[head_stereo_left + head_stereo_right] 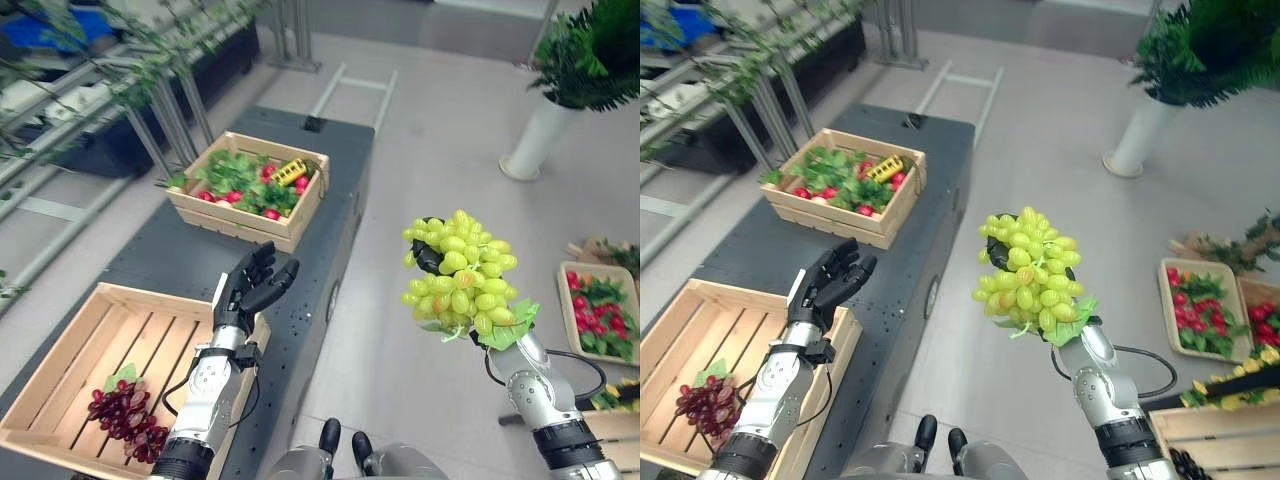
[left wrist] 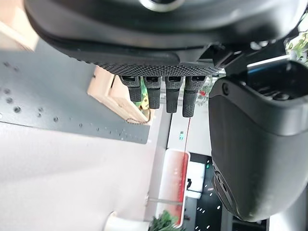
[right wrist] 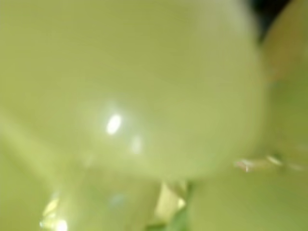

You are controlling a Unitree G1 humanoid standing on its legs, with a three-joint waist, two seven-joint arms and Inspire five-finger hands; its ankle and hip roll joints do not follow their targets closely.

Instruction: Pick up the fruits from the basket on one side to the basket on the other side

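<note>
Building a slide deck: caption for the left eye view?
Right robot hand lifts green grapes over the floor; left robot hand hovers open by the crate holding red grapes.

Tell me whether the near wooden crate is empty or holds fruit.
Not empty. The near crate holds one bunch of dark red grapes with a green leaf, lying on its slats; the rest is bare.

Twin head views downward over table; wrist views close-up.

The left hand hovers over the near crate's right rim, beside bare tabletop.
</note>
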